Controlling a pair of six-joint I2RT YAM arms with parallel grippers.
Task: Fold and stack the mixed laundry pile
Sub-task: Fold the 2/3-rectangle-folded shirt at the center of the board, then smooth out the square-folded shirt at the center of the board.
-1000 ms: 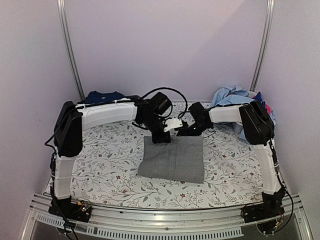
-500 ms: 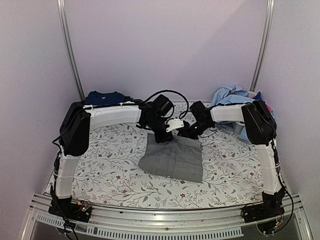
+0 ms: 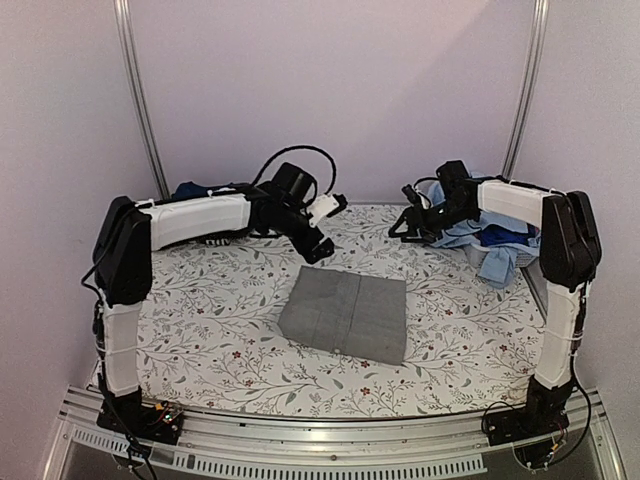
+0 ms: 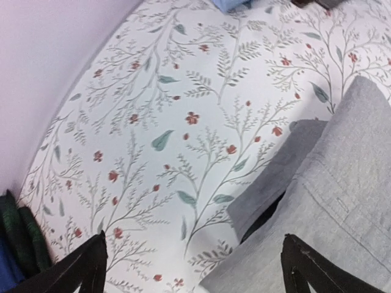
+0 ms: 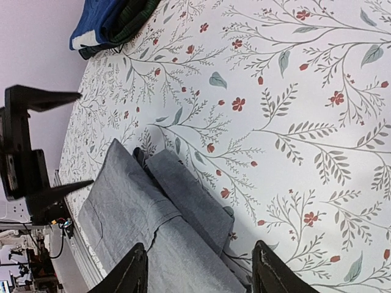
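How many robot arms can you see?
2. The left arm bends in from the left toward the middle; the right arm reaches in from the right, past the crumpled clothes pile at the back right, toward the middle. None seem hidden.

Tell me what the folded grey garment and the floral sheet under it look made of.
Grey garment: seemingly woven cotton-like cloth, matte; fine heathered weave and stitched seams show in the wrist views. Floral sheet: probably thin printed fabric, matte, lying flat; fibre unclear.
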